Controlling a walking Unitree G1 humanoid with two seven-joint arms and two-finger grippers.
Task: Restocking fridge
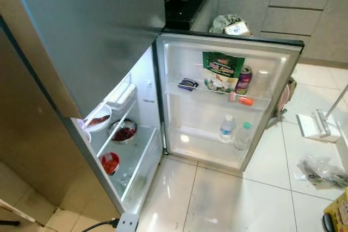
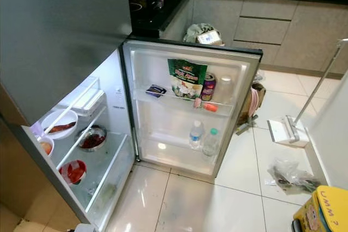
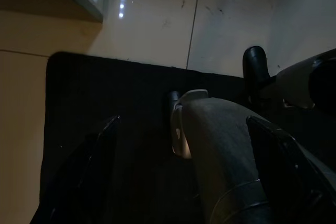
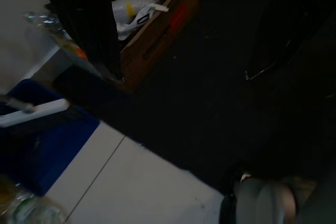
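Kitchen floor tiles (image 1: 228, 199) front open fridge (image 1: 228, 101) (left pincer (image 3: 184, 171) well apart, hanging low).

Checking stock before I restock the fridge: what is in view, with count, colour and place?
Snack bag: one, green, upper door shelf.
Can: one, dark red, beside the bag.
Small packet: one, dark blue, upper door shelf.
Water bottles: two, clear, lower door shelf.
Bowls: three, with red food, on the fridge shelves.
Dustpan: one, white, on the floor.
Left gripper: black fingers apart, hanging over a dark mat.
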